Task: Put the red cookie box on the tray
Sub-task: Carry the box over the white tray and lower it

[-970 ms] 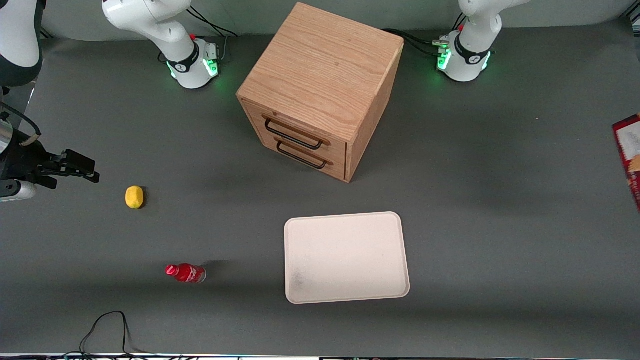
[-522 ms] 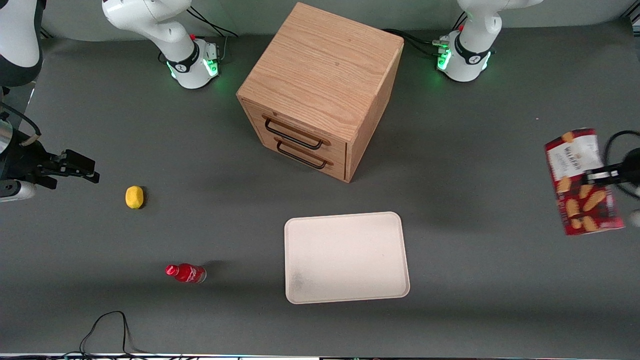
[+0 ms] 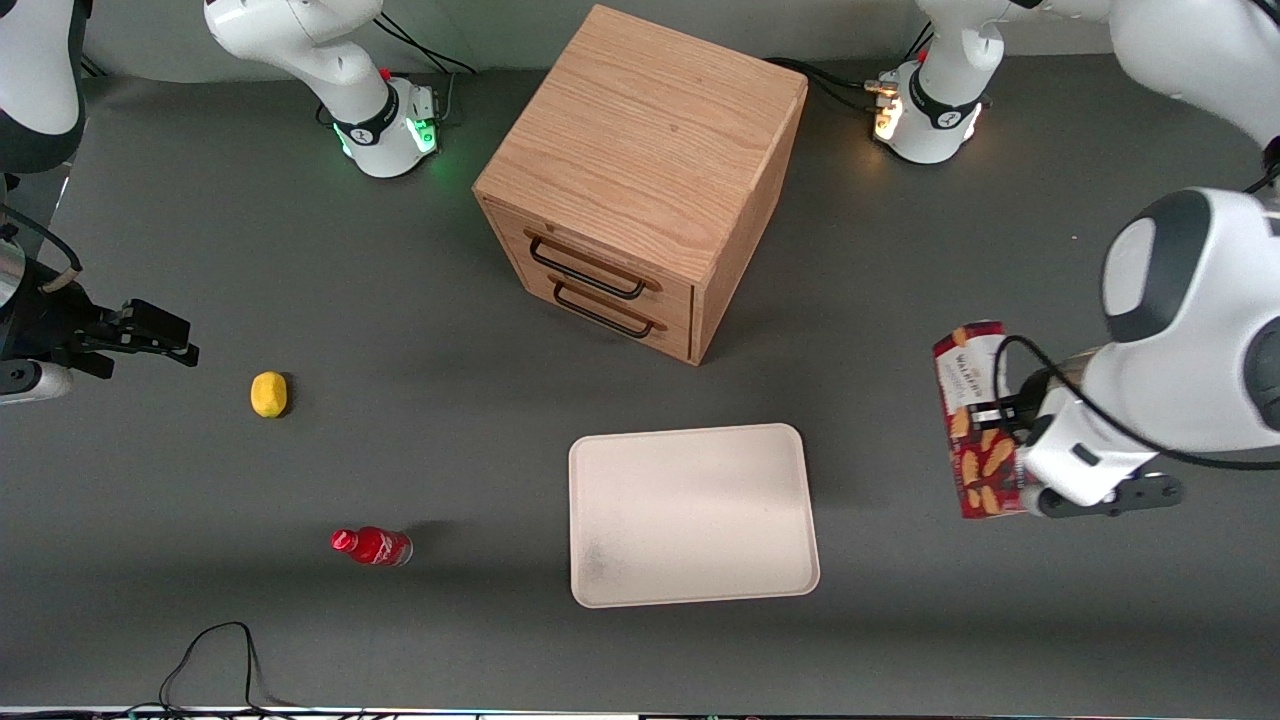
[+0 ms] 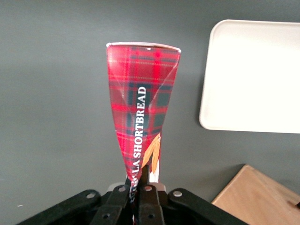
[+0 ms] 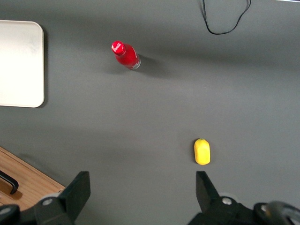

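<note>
The gripper (image 3: 1000, 413), clamped on the red cookie box (image 3: 972, 420) and holding it on edge in the air, has carried it in from the working arm's end of the table, now near the tray (image 3: 690, 515) but not yet over it.

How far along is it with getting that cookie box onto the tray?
The pickup looks done: the gripper is shut on the red cookie box, holding it in the air toward the working arm's end of the table. The tray has nothing on it. Left: carry the box over the tray, lower it and let go.
</note>
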You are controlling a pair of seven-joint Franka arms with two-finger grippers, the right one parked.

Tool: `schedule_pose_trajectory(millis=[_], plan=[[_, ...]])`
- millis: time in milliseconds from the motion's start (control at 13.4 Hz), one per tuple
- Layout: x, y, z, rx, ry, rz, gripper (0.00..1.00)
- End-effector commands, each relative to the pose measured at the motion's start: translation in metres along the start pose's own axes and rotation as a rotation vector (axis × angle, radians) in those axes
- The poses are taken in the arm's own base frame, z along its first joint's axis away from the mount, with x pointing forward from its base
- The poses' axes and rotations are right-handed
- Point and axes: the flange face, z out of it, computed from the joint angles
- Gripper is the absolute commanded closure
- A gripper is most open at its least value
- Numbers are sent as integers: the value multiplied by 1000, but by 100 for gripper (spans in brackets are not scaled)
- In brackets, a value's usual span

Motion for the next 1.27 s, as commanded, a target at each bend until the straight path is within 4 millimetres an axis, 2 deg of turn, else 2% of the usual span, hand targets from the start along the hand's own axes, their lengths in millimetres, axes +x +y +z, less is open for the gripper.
schedule_pose_trajectory(millis=[0,224,597,970,1194], plan=[[9,34,19,-30,5,-47,100],[10,87,59,-30,11,-65,100],[11,153,122,-31,45,-82,100],[25,181,183,-29,107,-61,100],[36,176,205,-26,125,-72,100]])
